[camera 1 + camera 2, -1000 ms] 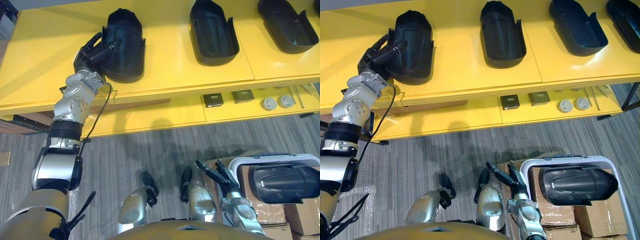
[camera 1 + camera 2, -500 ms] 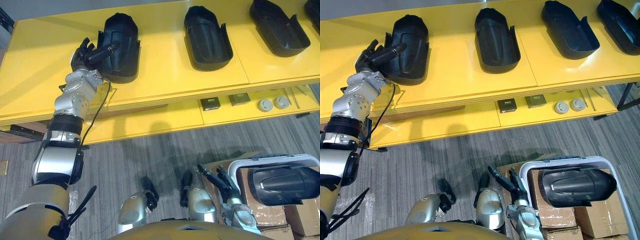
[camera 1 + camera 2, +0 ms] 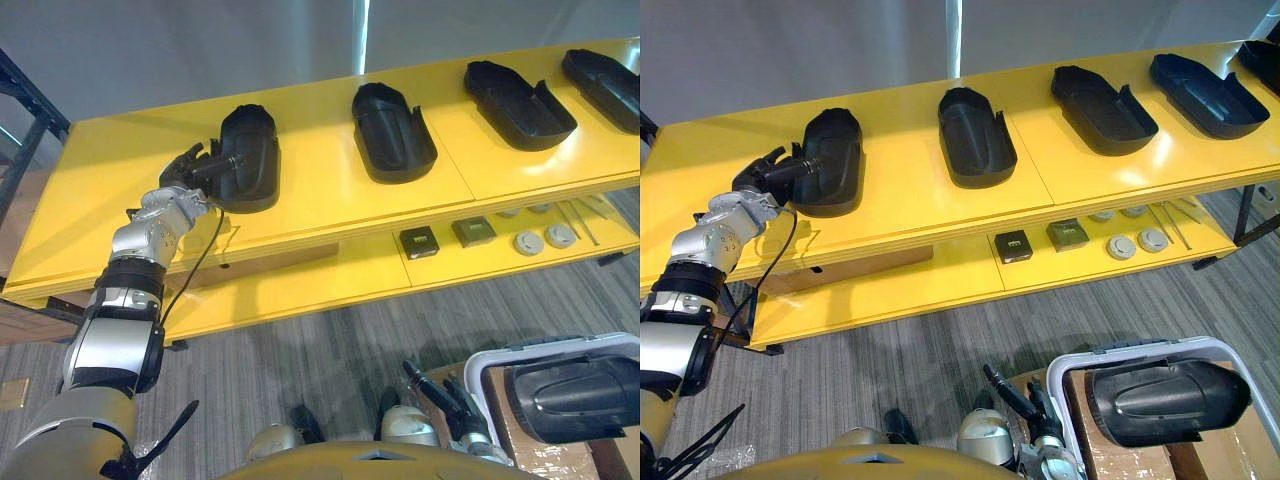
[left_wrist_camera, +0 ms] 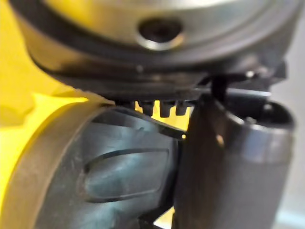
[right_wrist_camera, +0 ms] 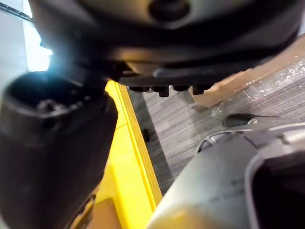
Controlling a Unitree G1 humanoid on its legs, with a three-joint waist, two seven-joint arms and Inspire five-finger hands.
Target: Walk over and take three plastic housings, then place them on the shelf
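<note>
Several black plastic housings lie in a row on the yellow shelf (image 3: 330, 215). The leftmost housing (image 3: 247, 165) rests open side up, and my left hand (image 3: 188, 170) sits at its left side. Its fingers (image 3: 765, 170) are loosely spread and clear of the rim, while the thumb (image 4: 224, 167) lies against the housing (image 4: 95, 171). More housings (image 3: 975, 135) (image 3: 1103, 107) follow to the right. My right hand (image 3: 445, 400) hangs low with straight fingers, beside a white-rimmed bin (image 3: 1140, 352) that holds another housing (image 3: 1165, 400).
The lower yellow shelf carries a black box (image 3: 421, 241), a grey box (image 3: 472, 231) and four round discs (image 3: 530, 242). Cardboard boxes (image 3: 530, 455) sit under the bin. A dark rack frame (image 3: 25, 95) stands at the far left. Grey striped floor lies before the shelf.
The whole picture has shifted, so the camera has moved. My left hand's fingers came off the leftmost housing's rim; the thumb stays on it. The right hand hangs as before.
</note>
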